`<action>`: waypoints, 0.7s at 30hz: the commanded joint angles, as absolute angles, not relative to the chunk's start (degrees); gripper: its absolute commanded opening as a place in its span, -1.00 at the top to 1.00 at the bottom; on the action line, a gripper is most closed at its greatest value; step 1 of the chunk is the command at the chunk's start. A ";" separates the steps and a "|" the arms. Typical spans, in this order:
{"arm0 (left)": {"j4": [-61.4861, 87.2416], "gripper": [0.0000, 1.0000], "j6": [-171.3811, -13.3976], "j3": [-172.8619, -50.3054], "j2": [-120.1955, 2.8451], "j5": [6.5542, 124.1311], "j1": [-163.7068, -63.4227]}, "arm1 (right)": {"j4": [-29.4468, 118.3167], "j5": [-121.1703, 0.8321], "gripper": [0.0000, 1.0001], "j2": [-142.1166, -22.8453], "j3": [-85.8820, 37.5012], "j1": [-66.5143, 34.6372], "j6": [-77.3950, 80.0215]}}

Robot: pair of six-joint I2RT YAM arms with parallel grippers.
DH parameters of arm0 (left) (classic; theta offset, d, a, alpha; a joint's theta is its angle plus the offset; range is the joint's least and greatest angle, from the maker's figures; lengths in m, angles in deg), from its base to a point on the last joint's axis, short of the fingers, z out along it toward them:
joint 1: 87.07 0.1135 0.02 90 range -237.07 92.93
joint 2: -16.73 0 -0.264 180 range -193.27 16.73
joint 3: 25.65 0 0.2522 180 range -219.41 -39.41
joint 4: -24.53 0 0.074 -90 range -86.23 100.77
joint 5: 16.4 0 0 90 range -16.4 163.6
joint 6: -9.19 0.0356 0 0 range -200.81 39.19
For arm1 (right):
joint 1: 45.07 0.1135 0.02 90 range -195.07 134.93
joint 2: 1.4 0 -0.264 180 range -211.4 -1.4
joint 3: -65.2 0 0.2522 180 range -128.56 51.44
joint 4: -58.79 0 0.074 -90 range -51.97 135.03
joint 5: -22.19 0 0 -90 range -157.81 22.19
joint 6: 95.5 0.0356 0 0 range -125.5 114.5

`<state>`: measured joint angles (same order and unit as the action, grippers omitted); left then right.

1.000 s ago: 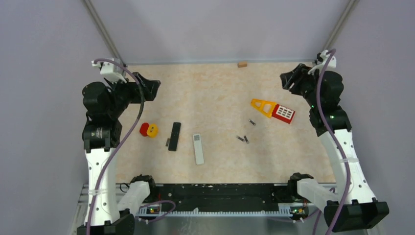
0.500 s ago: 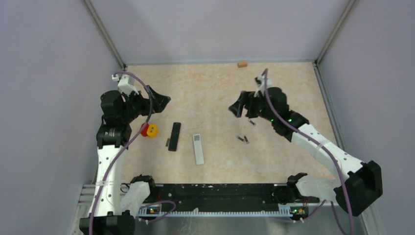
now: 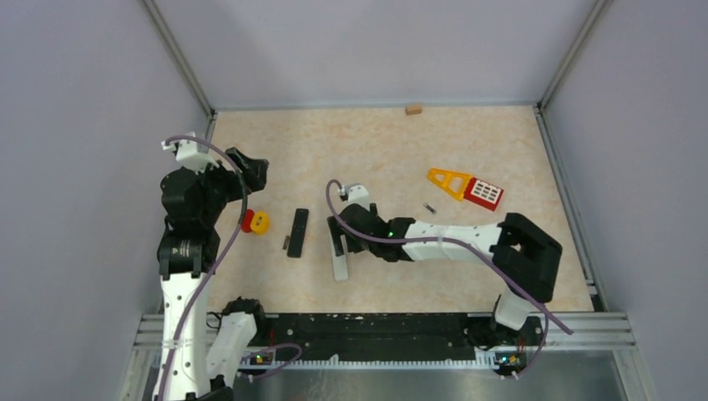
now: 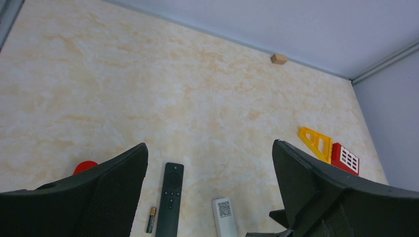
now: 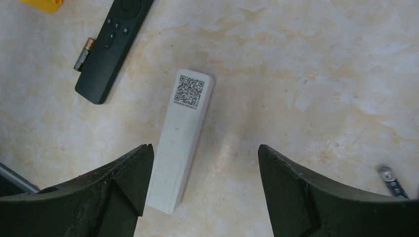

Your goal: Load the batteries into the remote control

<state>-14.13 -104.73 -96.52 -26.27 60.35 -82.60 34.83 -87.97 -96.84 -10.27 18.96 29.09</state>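
On the beige marbled table [image 3: 501, 142], closed in by pale grey walls [image 3: 376, 50] with a black rail [image 3: 376, 326] along the near edge, two remotes lie left of centre. The black remote [image 3: 297, 232] is nearer the left edge and the white remote [image 3: 341, 269] is just to its right. A small wooden block [image 3: 412, 109] sits at the far edge, a yellow-and-red toy [image 3: 467, 188] lies toward the right edge, and a red-and-yellow piece [image 3: 255, 221] lies toward the left.

The overhead view shows the right gripper [image 3: 338, 244] low over the white remote's far half, and one battery [image 3: 430, 208] alone right of centre. The right wrist camera shows those jaws spread wide and holding nothing. It also shows the remote's QR label, a second battery [image 5: 84, 54] hard against the black remote's side, and a third battery [image 5: 393, 181] at the picture's right edge.

The left gripper [image 3: 250, 171] hangs raised near the left edge. Its own camera shows the jaws wide and empty.
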 commanded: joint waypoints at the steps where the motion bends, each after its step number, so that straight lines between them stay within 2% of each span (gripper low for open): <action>1: -14.16 -0.97 -105.07 -97.77 -25.15 66.50 -82.49 | 31.74 -93.69 -0.60 -102.37 -17.54 22.31 30.44; 10: -15.02 -0.97 -106.09 -96.40 -24.54 70.36 -82.49 | 27.60 -91.60 -0.65 -109.88 -22.68 26.43 29.89; 15: -16.31 -0.97 -107.17 -96.13 -24.15 75.53 -82.49 | 23.78 -94.20 -0.48 -112.16 -24.71 27.10 30.59; 21: -16.66 -0.98 -108.63 -95.56 -23.80 73.88 -82.47 | 22.34 -93.88 -0.22 -113.96 -25.71 27.15 30.13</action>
